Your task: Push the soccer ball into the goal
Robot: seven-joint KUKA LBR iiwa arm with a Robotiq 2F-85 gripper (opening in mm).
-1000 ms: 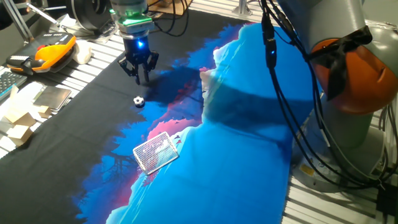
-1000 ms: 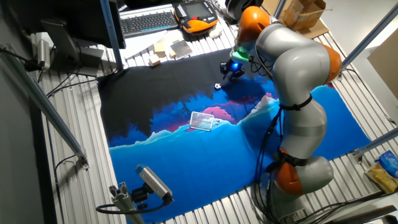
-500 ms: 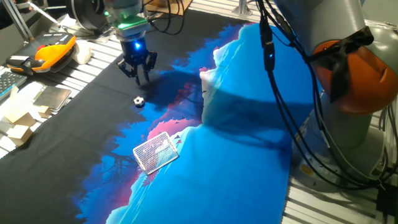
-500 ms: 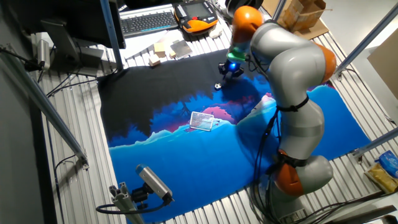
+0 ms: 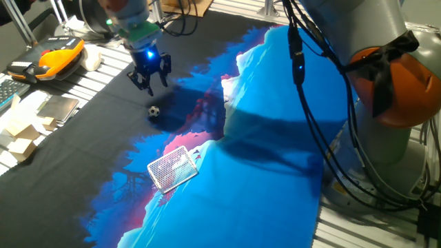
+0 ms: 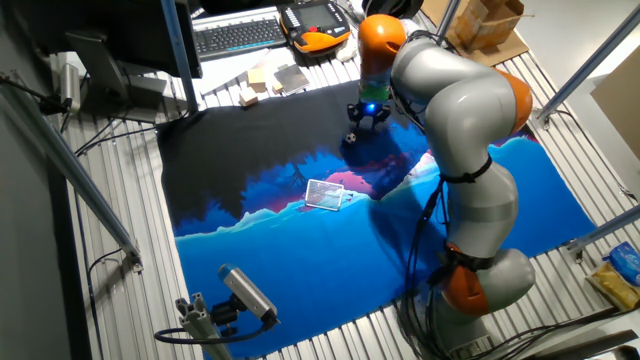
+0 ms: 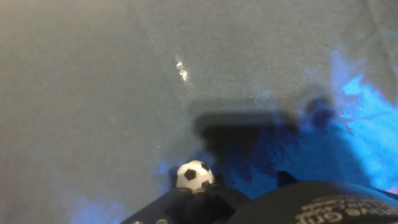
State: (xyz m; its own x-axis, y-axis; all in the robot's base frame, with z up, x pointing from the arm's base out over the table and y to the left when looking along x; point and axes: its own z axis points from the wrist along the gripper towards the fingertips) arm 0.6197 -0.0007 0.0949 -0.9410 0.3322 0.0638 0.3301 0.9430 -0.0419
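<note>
A large cloth (image 5: pixel 275 158) printed in blue, pink and black covers most of the table (image 5: pixel 103 65) and fills the middle of both fixed views, its black part toward the upper left of one fixed view and its bright blue part spreading to the lower right. The grey and orange robot arm (image 6: pixel 460 120) rises on the right side of the frames and reaches across the cloth toward the top centre. Past the cloth's far edge, at the upper left of one fixed view, lie an orange and black handheld controller (image 5: pixel 58 55) and some small cardboard pieces (image 5: pixel 21 131); the other fixed view also shows a keyboard (image 6: pixel 240 35) near the top. The goal (image 5: pixel 172 167), a small boxy white mesh frame, sits lower centre-left in that view, where the pink and blue print meet, well apart from the ball. The gripper (image 5: pixel 150 77), lit by a blue light, hangs tilted over the black cloth at the upper left, its fingers spread apart and holding nothing. The soccer ball (image 5: pixel 154 110) rests on the dark cloth just below the gripper, between it and the goal; in the hand view the ball (image 7: pixel 194 175) shows at the bottom centre, near the dark edge of the hand.
</note>
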